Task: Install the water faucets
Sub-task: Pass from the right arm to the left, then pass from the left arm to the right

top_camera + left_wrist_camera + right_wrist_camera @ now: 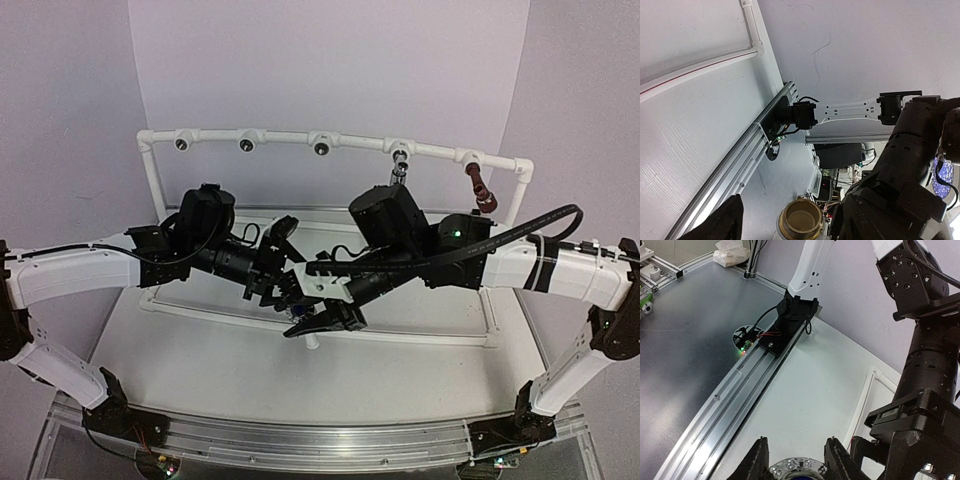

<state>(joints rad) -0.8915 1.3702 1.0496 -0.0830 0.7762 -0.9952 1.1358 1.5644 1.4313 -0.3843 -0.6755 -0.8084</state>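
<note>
Two black-and-white robot arms meet above the middle of the table over one small water faucet [312, 341].
This looks like a hand-over. The left gripper [283, 295] should clamp squarely on the body before the right gripper [797, 445] lets go, leaving the thread free for one of three empty white pipe sockets [247, 145]. The right fingers [757, 462] pinch a round silvery-blue part, probably the handle. One dark left finger [722, 222] stands just beside the brass-coloured threaded mouth [800, 219], not touching; the other is on the mouth's other side, so that gripper is open around the faucet. The faucet looks white, with a brass open end. A shiny silver faucet [400, 163] and a red-brown faucet [481, 188] sit in sockets further right.
</note>
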